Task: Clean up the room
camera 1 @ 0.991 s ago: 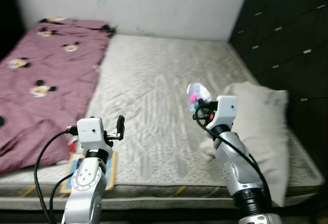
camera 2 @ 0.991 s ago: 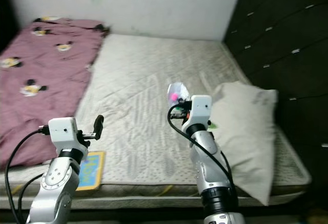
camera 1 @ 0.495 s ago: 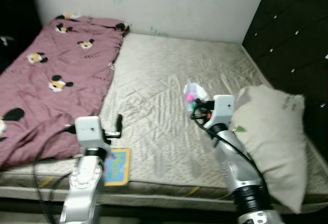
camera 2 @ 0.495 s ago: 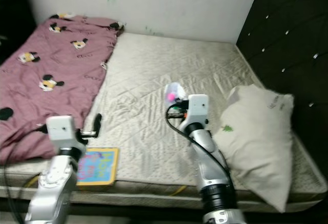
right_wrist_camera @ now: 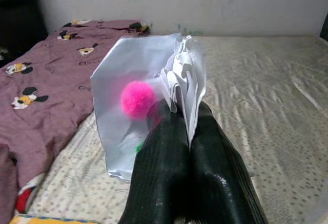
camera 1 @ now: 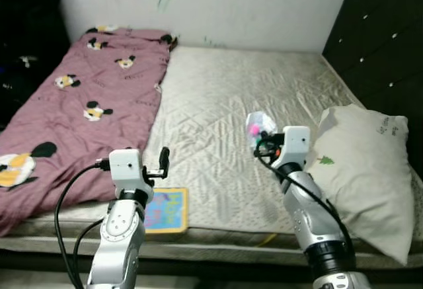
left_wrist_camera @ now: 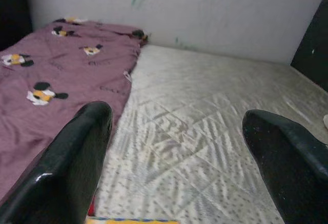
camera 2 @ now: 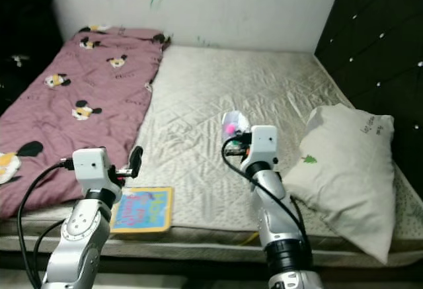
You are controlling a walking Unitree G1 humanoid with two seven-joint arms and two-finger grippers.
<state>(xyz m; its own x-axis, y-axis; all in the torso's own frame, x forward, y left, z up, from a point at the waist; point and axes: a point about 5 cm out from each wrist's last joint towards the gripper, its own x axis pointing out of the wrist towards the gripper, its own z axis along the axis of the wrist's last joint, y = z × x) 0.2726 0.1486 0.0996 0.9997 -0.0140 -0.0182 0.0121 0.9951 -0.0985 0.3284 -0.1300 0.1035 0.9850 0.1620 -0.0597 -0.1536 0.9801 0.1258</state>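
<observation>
My right gripper (camera 1: 262,135) is shut on a clear plastic bag (right_wrist_camera: 138,101) with a pink pompom (right_wrist_camera: 137,99) inside, held up above the beige mattress (camera 1: 251,97). The same plastic bag (camera 1: 259,125) shows in the left eye view, just left of the white pillow (camera 1: 367,163). My left gripper (left_wrist_camera: 179,147) is open and holds nothing, hovering over the near left part of the bed. A colourful picture book (camera 1: 165,209) lies flat at the mattress's front edge, just right of my left arm.
A maroon cartoon-mouse blanket (camera 1: 79,104) covers the bed's left side. A dark tufted headboard (camera 1: 377,38) rises on the right, a white wall (camera 1: 231,4) behind. A small red item (right_wrist_camera: 23,199) lies by the blanket's near edge.
The camera has swung left and pulled back, so more of the blanket and the whole book now show. Both grippers have moved a little, and the right one still holds the bag.
</observation>
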